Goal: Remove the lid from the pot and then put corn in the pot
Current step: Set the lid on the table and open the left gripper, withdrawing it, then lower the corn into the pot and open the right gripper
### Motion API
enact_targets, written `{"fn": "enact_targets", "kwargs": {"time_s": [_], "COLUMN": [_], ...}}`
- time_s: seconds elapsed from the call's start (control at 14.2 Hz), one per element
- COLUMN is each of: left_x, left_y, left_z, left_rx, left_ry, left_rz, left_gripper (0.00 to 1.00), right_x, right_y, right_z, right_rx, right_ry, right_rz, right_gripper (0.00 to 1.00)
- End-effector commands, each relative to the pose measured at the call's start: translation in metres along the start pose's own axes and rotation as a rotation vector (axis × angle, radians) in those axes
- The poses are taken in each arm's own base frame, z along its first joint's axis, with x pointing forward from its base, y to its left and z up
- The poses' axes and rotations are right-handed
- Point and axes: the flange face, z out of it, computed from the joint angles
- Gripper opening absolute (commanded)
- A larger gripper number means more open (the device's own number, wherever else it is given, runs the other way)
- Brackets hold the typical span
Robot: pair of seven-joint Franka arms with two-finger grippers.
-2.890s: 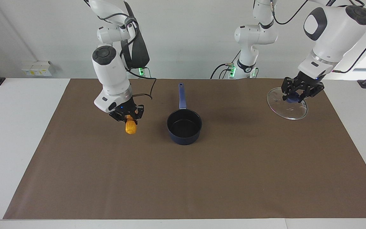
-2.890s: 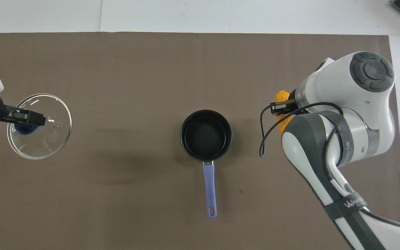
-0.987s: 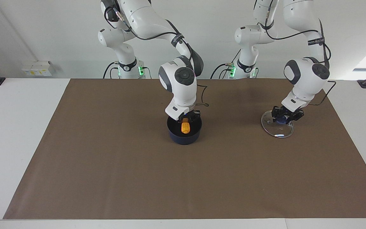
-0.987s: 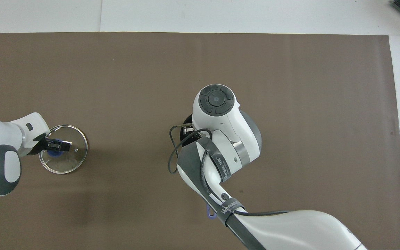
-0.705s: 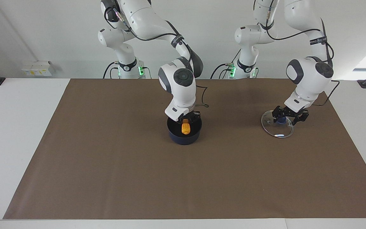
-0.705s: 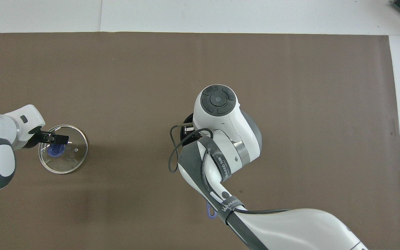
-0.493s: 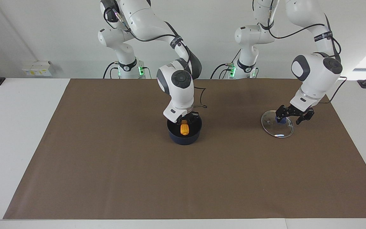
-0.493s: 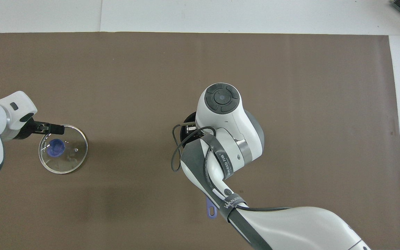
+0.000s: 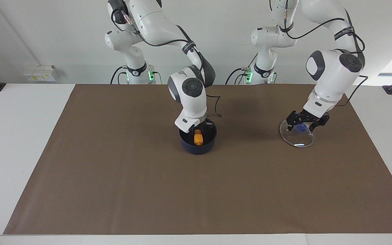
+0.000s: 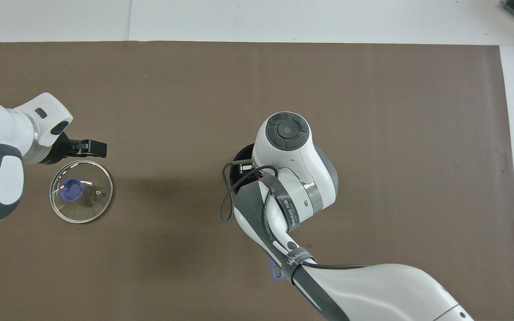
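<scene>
Worktop [image 9: 29, 143] covered by a brown mat [image 9: 114, 190], both arms over it.

Pot [image 9: 197, 145]: dark blue, standing on the mat near the middle of the worktop, somewhat toward the edge where the robots stand. In the overhead view only part of its rim [image 10: 240, 157] and the tip of its handle [image 10: 276, 272] show past the right arm; the handle points toward the robots' edge.

Corn [image 9: 198, 139]: orange-yellow cob, upright inside the pot, its lower end below the rim. Whether it touches the pot's bottom cannot be told.

Right pincer [image 9: 200, 130]: lowered into the mouth of the pot and clamped on the upper end of the corn. It is hidden under the arm's wrist in the overhead view.

Lid [image 9: 297, 134] [image 10: 81, 191]: clear glass disc with a blue knob at its centre, lying flat on the mat toward the left arm's end of the worktop, well apart from the pot.

Left pincer [image 9: 305, 123] [image 10: 88, 147]: fingers spread wide, holding nothing, raised well above the lid. In the overhead view it stands clear of the knob, over the lid's rim and the mat just beside it.
</scene>
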Motion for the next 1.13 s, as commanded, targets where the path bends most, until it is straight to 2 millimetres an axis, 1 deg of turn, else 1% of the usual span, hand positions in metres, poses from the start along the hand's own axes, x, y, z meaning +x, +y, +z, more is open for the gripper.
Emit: {"fn": "enact_targets", "kwargs": {"time_s": [0.0, 0.07, 0.14, 0.21, 0.28, 0.42, 0.56, 0.63, 0.78, 0.85, 0.92, 0.99, 1.06], "left_x": [0.011, 0.011, 0.008, 0.006, 0.003, 0.001, -0.001, -0.003, -0.006, -0.008, -0.011, -0.013, -0.017], "left_y": [-0.003, -0.003, -0.004, -0.008, -0.009, -0.01, -0.009, -0.009, -0.007, -0.006, -0.005, -0.008, -0.007], "left_z": [-0.039, -0.054, -0.067, -0.074, -0.083, -0.102, -0.12, -0.127, -0.146, -0.156, -0.163, -0.165, -0.166], "left_rx": [-0.011, -0.012, -0.013, -0.012, -0.012, -0.01, -0.002, -0.001, 0.001, 0.001, 0.001, 0.0, -0.003], "left_ry": [-0.042, -0.055, -0.063, -0.073, -0.079, -0.096, -0.122, -0.128, -0.148, -0.159, -0.162, -0.176, -0.2], "left_rz": [-0.022, -0.014, -0.015, -0.019, -0.022, -0.021, -0.016, -0.015, -0.01, -0.008, -0.007, -0.011, -0.011], "left_gripper": [1.0, 1.0, 1.0, 1.0, 1.0, 1.0, 1.0, 1.0, 1.0, 1.0, 1.0, 1.0, 1.0], "right_x": [-0.002, -0.002, -0.002, -0.001, 0.0, 0.001, 0.001, 0.007, 0.012, 0.015, 0.014, 0.013, 0.009], "right_y": [0.005, 0.005, 0.005, 0.005, 0.005, 0.006, 0.012, 0.027, 0.057, 0.075, 0.089, 0.106, 0.118], "right_z": [0.006, 0.006, 0.005, 0.002, 0.0, -0.014, -0.042, -0.061, -0.097, -0.115, -0.129, -0.147, -0.162], "right_rx": [0.03, 0.03, 0.029, 0.026, 0.021, 0.029, 0.04, 0.048, 0.063, 0.049, 0.022, -0.003, -0.015], "right_ry": [-0.006, -0.007, -0.005, -0.005, 0.0, 0.021, 0.059, 0.086, 0.12, 0.136, 0.151, 0.165, 0.168], "right_rz": [-0.017, -0.015, -0.016, -0.018, -0.023, -0.016, -0.006, 0.015, 0.05, 0.063, 0.064, 0.071, 0.08], "right_gripper": [0.49, 0.76, 0.97, 1.0, 1.0, 1.0, 1.0, 1.0, 1.0, 1.0, 1.0, 1.0, 1.0]}}
